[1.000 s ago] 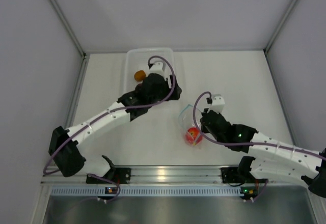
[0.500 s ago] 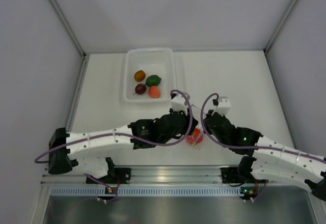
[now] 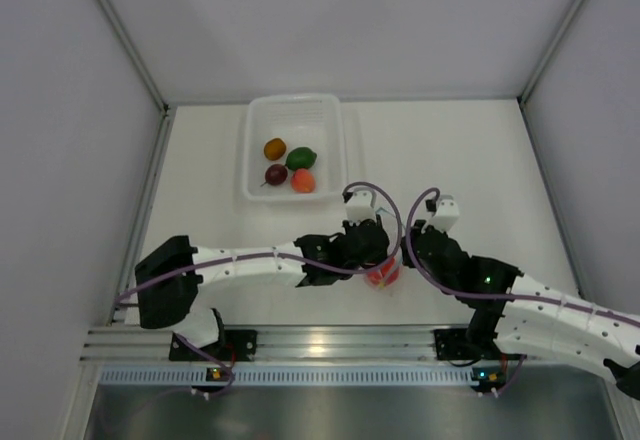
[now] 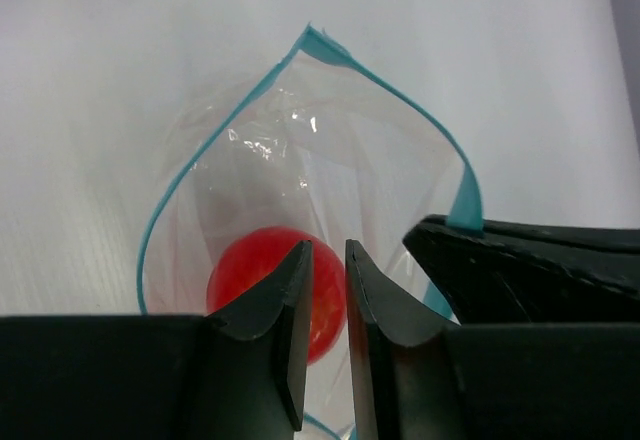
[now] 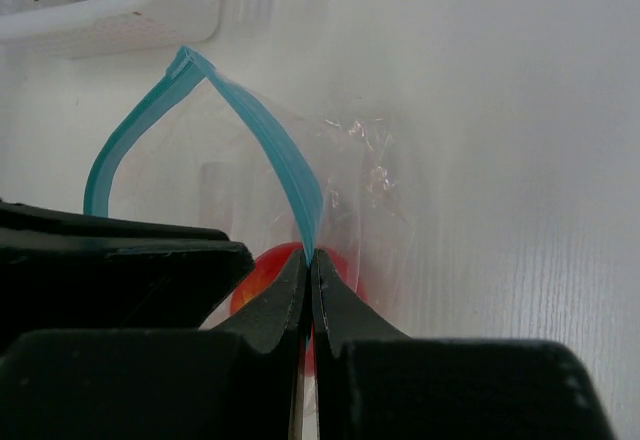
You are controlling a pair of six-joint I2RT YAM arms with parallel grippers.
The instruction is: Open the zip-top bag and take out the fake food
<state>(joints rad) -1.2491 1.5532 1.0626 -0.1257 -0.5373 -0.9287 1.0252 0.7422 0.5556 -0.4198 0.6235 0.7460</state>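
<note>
- the left gripper (image 4: 328, 250), which was over the tub a second ago, has swung back to the near middle of the table. it now sits in the mouth of the zip-top bag (image 4: 300, 130).
- its jaws have narrowed from wide to a slim slit, with the tips over the red fruit (image 4: 250, 265). i cannot tell whether they pinch the fruit, the film, or nothing yet.
- the right gripper (image 5: 310, 258) has not let go. its fingers are pressed together on the teal zip strip (image 5: 270, 145) and hold the mouth open.
- the bag lies on the table just ahead of both wrists, with the red fruit inside it, down near the bottom.
- judging by this, four of the five fruits are in the tub and only the red one is in the bag.
- farther back, the tub (image 3: 295, 98) is uncovered now that the arm has left. it holds the brownish-orange fruit (image 3: 274, 148), green fruit (image 3: 301, 157), maroon fruit (image 3: 276, 173) and orange fruit (image 3: 303, 181).
- the table (image 3: 480, 160) is white, flat and matte, with an aluminium rail (image 3: 330, 340) along its near edge.
- plain pale walls (image 3: 330, 20) close it in on three sides.
</note>
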